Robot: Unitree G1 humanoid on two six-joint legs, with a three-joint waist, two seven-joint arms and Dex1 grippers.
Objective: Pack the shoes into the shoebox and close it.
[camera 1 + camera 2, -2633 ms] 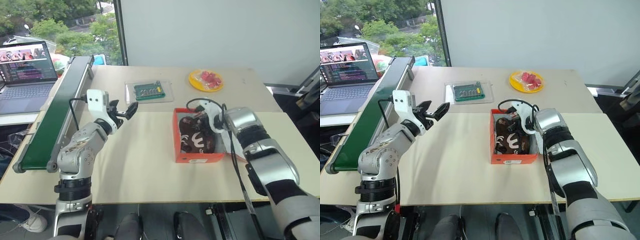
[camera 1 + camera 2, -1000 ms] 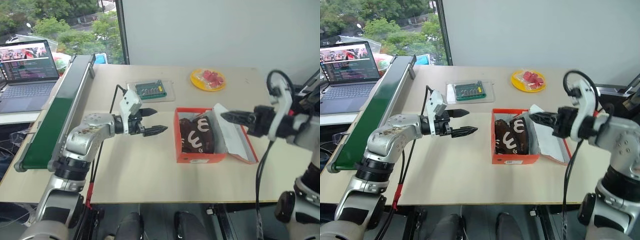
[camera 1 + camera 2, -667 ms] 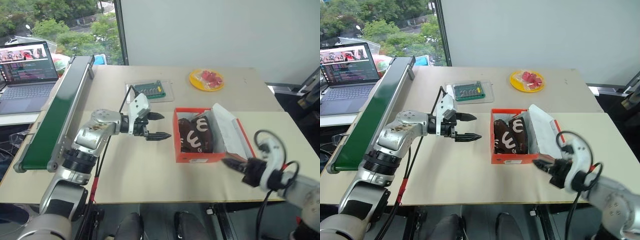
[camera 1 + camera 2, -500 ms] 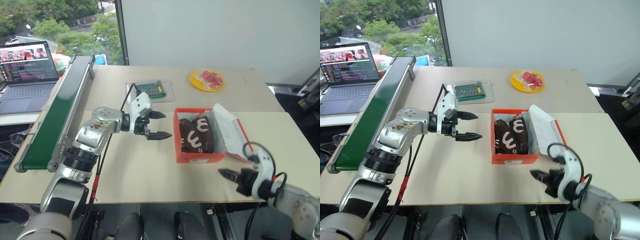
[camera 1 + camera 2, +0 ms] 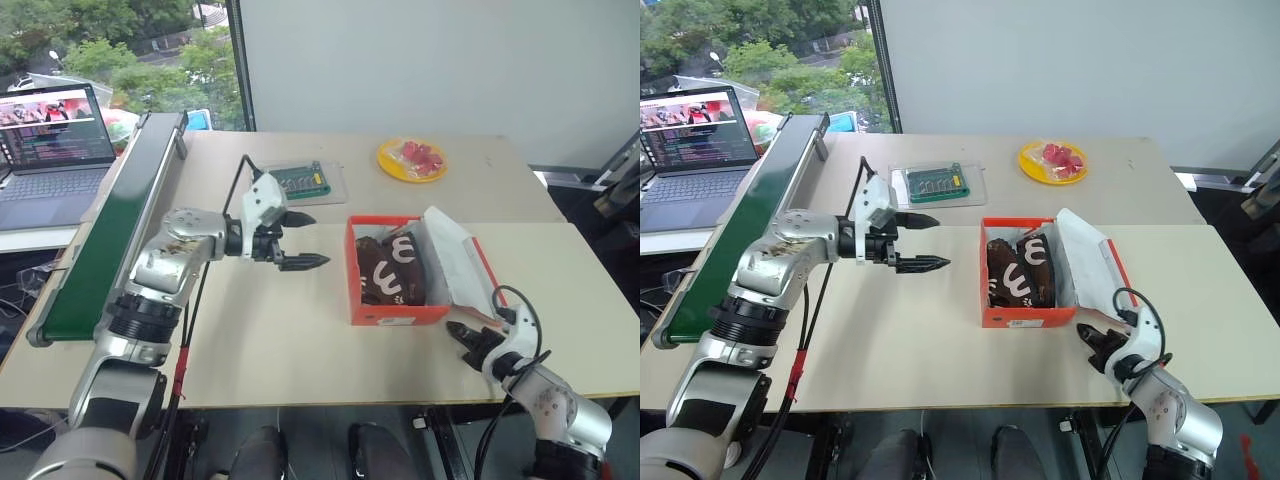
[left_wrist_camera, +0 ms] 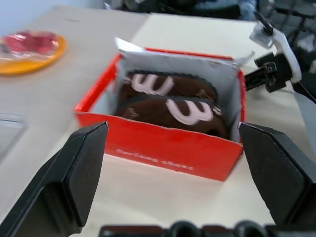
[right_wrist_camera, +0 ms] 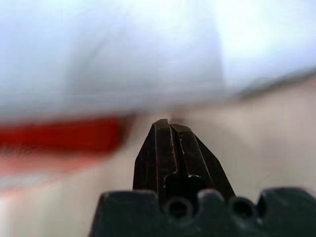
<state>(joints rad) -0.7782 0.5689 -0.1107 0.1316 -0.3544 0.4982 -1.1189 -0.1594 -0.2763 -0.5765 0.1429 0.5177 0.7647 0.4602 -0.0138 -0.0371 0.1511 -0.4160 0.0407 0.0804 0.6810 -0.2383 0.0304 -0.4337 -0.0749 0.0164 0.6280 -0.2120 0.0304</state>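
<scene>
Red shoebox (image 5: 400, 315) sits mid-tabletop (image 5: 280, 340) with both shoes (image 5: 392, 268) inside and its lid (image 5: 462, 262) leaning open; the right gripper (image 5: 464, 335), fingers pressed together, could shove the box sideways from below, while the left gripper (image 5: 300, 240) hovers spread.

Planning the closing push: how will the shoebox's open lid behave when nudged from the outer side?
The lid looks like thin cardboard hinged along one edge, so it should probably swing over easily and may flex. The shoebox, holding both shoes, seems light and might slide on the smooth table.
</scene>
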